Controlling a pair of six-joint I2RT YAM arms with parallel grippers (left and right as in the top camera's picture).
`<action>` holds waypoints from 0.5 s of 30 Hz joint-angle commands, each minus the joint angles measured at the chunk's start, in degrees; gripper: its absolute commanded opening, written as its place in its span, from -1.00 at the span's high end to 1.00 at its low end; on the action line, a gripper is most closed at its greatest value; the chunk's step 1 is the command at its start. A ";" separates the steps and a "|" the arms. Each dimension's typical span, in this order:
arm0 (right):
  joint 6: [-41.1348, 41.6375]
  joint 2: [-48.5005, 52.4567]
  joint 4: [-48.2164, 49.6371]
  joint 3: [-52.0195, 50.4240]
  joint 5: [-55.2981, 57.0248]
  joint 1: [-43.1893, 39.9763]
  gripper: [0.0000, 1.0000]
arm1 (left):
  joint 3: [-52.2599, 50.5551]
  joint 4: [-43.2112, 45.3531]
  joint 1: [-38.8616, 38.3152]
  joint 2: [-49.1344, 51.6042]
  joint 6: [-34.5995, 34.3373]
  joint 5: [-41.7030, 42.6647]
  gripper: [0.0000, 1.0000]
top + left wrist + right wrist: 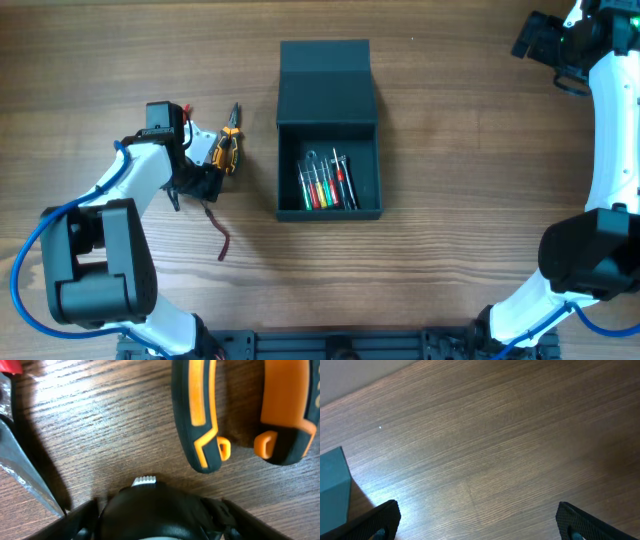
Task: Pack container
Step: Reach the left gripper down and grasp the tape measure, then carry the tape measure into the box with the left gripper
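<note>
Overhead, left pincer [212,160] beside pliers [229,150], grip unclear; right pincer [477,522] gapes wide, empty.

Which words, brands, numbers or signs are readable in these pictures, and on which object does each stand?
None is readable. The container looks plain; the pliers show orange shapes on the handles and, on the right one, part of some lettering, cut off at the picture's edge; the screwdrivers in the container are too small to tell.
</note>
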 commanded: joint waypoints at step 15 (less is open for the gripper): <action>-0.70 -0.50 0.02 1.11 -0.24 0.24 -0.99 | -0.74 -1.27 0.15 1.29 -1.18 1.36 0.22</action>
